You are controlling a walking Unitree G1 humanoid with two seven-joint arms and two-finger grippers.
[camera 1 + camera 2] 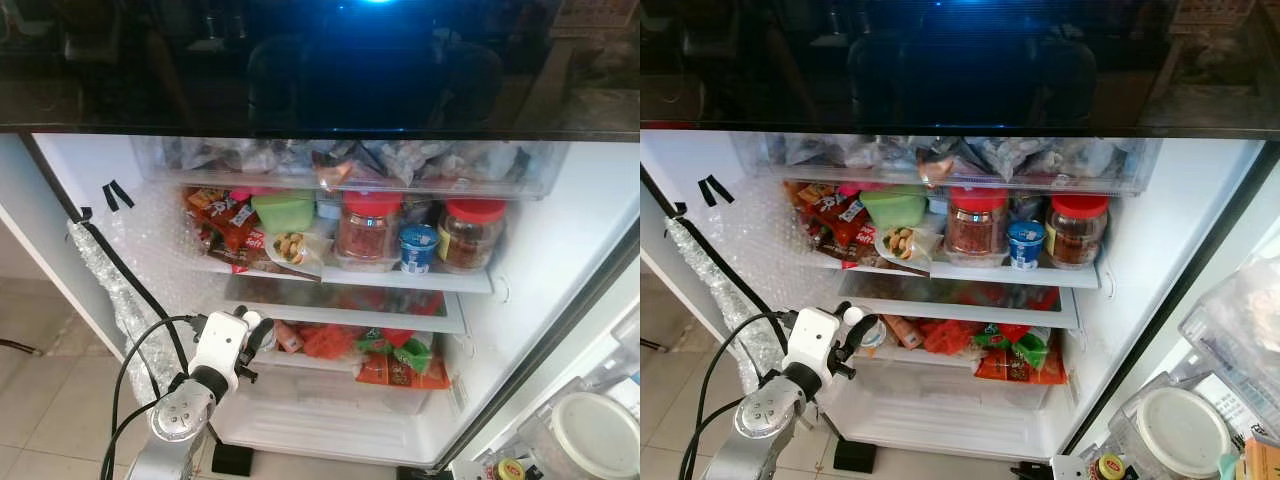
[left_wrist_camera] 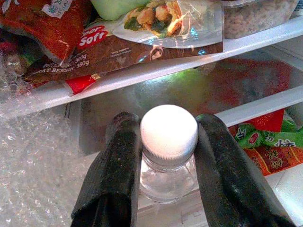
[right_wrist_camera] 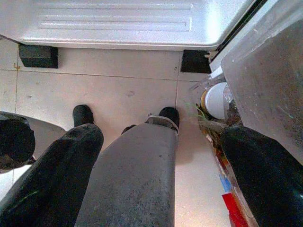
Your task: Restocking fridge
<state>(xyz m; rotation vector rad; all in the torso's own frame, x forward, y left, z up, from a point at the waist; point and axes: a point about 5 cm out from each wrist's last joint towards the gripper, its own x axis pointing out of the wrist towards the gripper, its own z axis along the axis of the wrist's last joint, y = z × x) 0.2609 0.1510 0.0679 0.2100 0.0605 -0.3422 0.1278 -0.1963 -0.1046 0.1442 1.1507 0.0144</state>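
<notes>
Item in hand: small clear plastic bottle with a white ribbed screw cap (image 2: 168,137), held by my left gripper (image 2: 165,156); both black fingers (image 2: 116,175) are clamped on it just under the cap, at the front left of the open white fridge (image 1: 560,270), level with its lower shelf

Handling, my judgement: light, walls thin and likely to flex, smooth and possibly slick; the stiff neck below the cap is the best hold, so I keep the squeeze modest

Right gripper (image 3: 161,175): hanging idle over the tiled floor, fingers spread apart

Beyond: red and green snack packets (image 1: 400,360) on the lower shelf; above, a brown "Super Soft" packet (image 2: 118,52) and red-lidded jars (image 1: 368,232)
</notes>
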